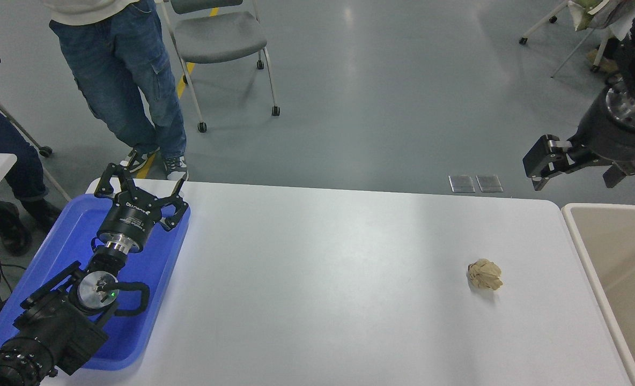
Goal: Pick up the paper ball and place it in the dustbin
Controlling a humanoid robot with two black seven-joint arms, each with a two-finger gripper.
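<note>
On the white table (pixel 323 257) the paper ball (pixel 485 274) lies free; both hands, left (pixel 139 185) and right (pixel 572 163), spread.

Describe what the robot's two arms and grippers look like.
Both arms are black. The left gripper has thin black linkage fingers on a round black body with small white lettering, above a silver collar, a black cable loop and a green light. The right gripper has blocky black fingers behind a silver metal wrist ring.

The paper ball (pixel 485 274) lay alone on the table (pixel 323 279), near the dustbin (pixel 585 257) at its right. The right gripper (pixel 572 166) hung open beyond the far edge; the left gripper (pixel 140 190) sat open over a blue tray (pixel 151 279).
</note>
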